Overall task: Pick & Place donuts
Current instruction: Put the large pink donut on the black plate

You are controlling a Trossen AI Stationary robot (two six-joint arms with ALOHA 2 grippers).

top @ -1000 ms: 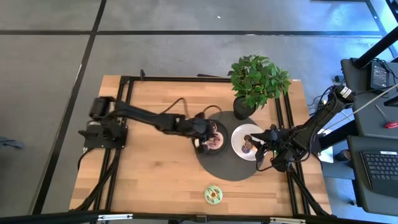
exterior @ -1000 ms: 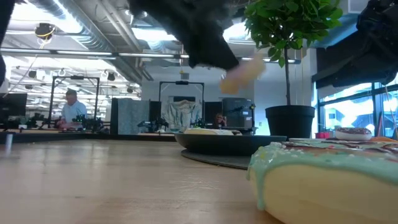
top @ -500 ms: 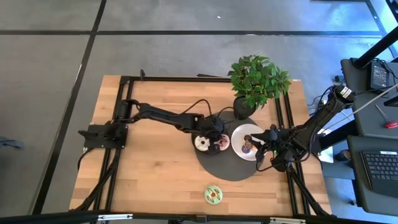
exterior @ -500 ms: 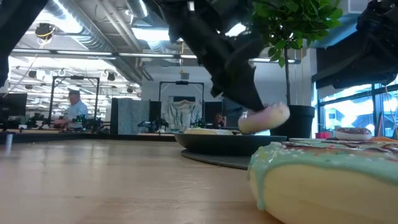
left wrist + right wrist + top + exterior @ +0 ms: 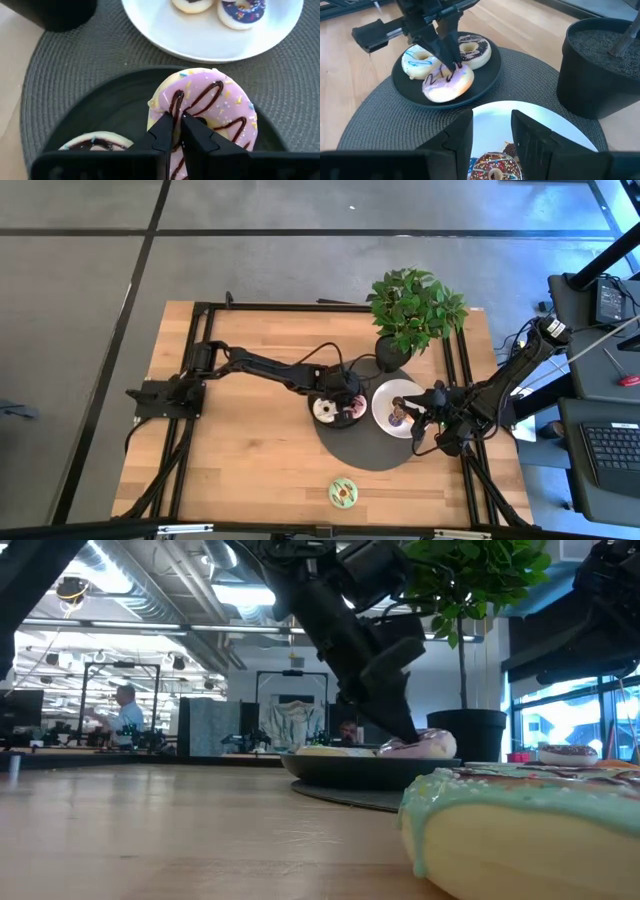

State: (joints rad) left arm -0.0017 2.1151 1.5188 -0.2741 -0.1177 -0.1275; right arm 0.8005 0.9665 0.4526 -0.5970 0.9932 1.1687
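A pink donut (image 5: 220,100) with brown drizzle lies on the black plate (image 5: 485,80), beside a white donut (image 5: 420,60) with blue drizzle and a chocolate-iced one (image 5: 472,47). My left gripper (image 5: 179,131) stands on the pink donut, its fingers almost together. The white plate (image 5: 395,408) next to it holds a purple-iced donut (image 5: 242,10) and a brown sprinkled one (image 5: 492,170). My right gripper (image 5: 492,135) waits open high above the white plate, touching nothing. A green donut (image 5: 342,493) lies alone on the wood near the table's near edge. My left gripper has its fingertips (image 5: 452,64) on the pink donut's ring beside the hole (image 5: 172,102), with only a narrow gap between them. The fingers themselves hide the exact place of contact. They come slanting down from the table's left. The donut rests on the black plate, slightly tilted (image 5: 425,745).
Both plates stand on a round grey woven mat (image 5: 370,445). A potted plant (image 5: 410,310) in a black pot (image 5: 600,65) stands just beyond the plates. Bare wood lies to the left and along the near edge. People move in the room behind.
My left gripper has come down toward the black plate, carrying the pink donut a little toward the white plate. The donut hung clear below the fingers a second ago and now rests on the black plate.
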